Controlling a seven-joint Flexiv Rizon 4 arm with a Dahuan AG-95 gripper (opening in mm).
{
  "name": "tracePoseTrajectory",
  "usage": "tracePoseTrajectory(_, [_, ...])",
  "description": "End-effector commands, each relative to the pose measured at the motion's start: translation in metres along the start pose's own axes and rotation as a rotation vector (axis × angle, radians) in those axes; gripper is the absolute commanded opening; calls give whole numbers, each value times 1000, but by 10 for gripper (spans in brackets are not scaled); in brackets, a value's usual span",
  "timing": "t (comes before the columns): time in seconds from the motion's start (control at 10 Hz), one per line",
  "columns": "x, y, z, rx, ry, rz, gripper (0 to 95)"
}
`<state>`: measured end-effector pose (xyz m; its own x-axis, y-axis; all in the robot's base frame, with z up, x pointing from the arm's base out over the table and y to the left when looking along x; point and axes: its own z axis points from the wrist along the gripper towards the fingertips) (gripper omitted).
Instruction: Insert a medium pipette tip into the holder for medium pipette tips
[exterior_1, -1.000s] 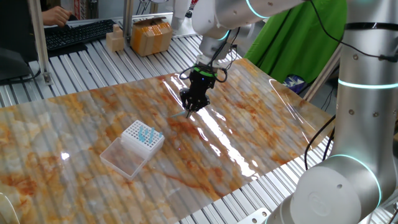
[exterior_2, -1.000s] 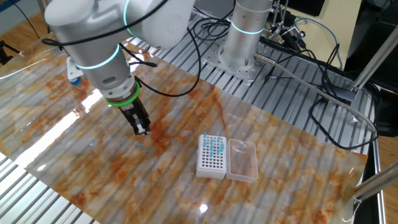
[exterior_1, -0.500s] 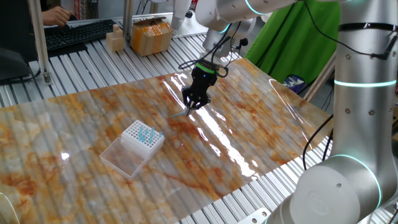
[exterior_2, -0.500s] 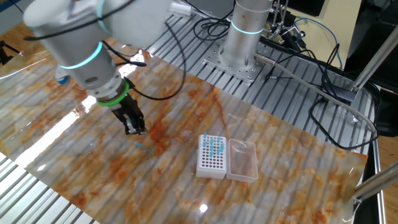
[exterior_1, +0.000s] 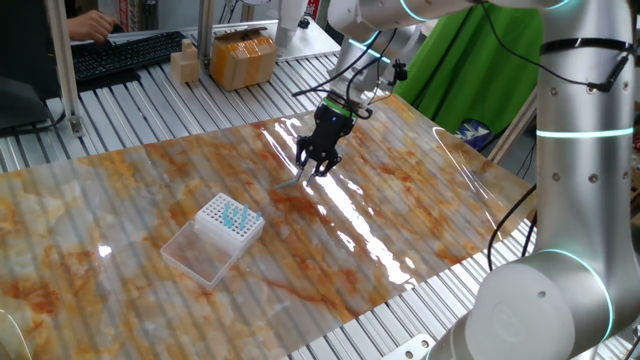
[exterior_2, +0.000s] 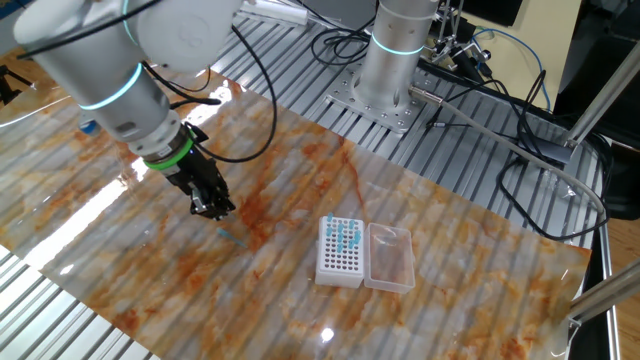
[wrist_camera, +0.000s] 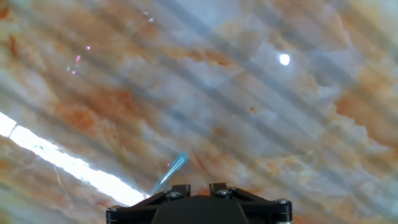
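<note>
The medium pipette tip lies flat on the table, just ahead and left of my tool (fingers look spread, holding nothing), its long axis slanting away from me, up and to the right.

The medium pipette tip lies on the marbled table.

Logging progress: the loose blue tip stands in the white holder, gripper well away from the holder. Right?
No: the medium pipette tip lies on the table by the gripper, as the hand view shows. The gripper is away from the holder.
</note>
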<state>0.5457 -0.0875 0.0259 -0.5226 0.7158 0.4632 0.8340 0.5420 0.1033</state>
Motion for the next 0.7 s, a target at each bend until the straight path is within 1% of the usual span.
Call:
tracePoseTrajectory(0.1, [-1, 0, 0, -9, -1, 29, 190])
tracePoseTrajectory(0.4, [-1, 0, 0, -33, 4, 97, 190])
tracePoseTrajectory(0.6, [-1, 0, 0, -75, 27, 180, 190])
tracePoseTrajectory(0.7, [-1, 0, 0, -85, 33, 202, 190])
